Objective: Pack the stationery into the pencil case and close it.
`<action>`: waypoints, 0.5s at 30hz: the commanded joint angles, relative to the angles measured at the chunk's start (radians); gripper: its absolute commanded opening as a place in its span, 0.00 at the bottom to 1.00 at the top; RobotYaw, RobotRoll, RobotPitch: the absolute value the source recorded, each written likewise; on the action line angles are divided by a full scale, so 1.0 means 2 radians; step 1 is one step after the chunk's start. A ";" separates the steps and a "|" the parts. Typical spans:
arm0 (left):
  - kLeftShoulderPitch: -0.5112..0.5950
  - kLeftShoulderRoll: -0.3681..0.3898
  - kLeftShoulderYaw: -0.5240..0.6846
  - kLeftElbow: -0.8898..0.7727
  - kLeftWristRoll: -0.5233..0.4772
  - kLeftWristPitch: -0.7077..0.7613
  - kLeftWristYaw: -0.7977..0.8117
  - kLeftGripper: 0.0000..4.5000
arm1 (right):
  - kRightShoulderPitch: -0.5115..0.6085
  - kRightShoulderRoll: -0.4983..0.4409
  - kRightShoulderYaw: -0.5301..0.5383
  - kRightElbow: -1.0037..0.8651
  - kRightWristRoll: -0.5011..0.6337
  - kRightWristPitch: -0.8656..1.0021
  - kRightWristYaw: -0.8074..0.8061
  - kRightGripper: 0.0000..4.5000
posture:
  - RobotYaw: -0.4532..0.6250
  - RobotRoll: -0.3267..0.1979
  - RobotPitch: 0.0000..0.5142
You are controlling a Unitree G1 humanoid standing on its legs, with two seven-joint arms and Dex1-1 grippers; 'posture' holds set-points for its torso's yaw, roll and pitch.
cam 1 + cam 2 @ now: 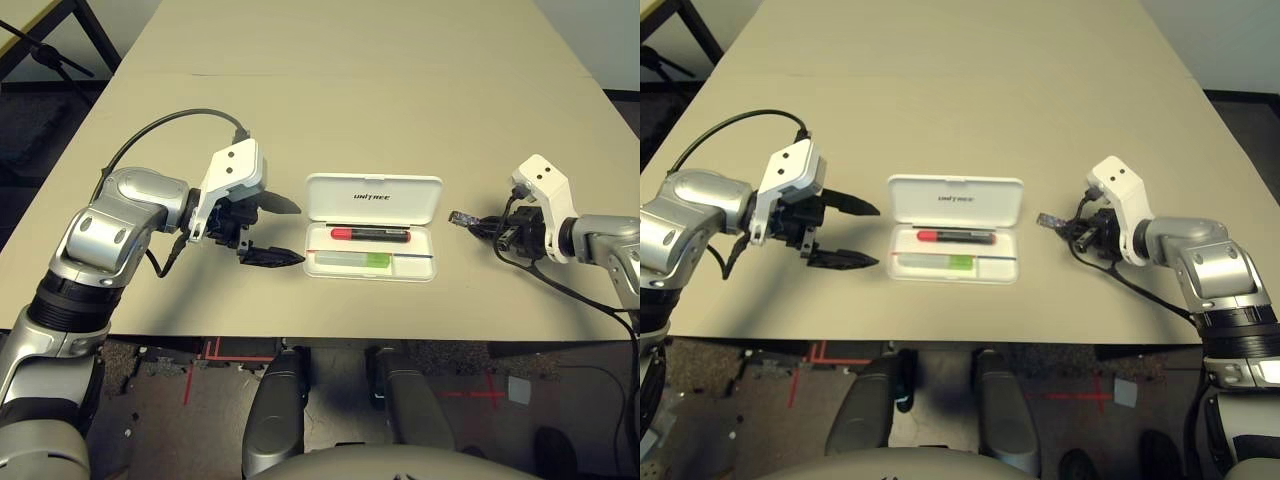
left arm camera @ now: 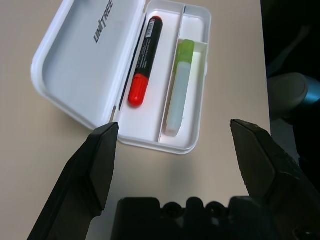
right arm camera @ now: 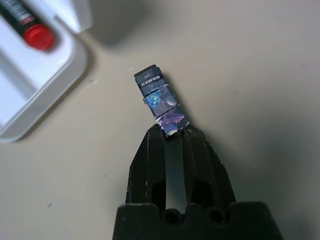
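1. The right gripper point(image 3: 170, 131) is pinching the small dark grey rectangular piece point(image 3: 159, 98) by one end, hovering over the beige table point(image 1: 400, 90) just beside the right end of the flat white plastic hinged pencil case point(image 1: 372, 228).
2. The case is lying open, with the red marker with a black end point(image 1: 370, 235) and the flat light-green highlighter point(image 1: 352, 260) already in its tray.
3. The left gripper point(image 1: 272, 231) is waiting spread wide and empty at the case's left end.
4. Judging by this, the piece should be carried over the free tray space, lowered close, then released flat so the lid can shut.
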 commanded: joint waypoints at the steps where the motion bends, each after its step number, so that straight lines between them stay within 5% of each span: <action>1: 0.006 0.002 0.005 0.003 -0.005 -0.006 0.000 1.00 | -0.001 -0.033 -0.005 -0.021 0.014 0.001 0.041 0.05 | 0.57 0.62 0.39; 15: 0.001 -0.002 0.007 0.019 -0.003 -0.024 0.006 1.00 | -0.032 -0.129 -0.006 -0.044 0.045 -0.043 0.172 0.05 | 0.56 0.62 0.36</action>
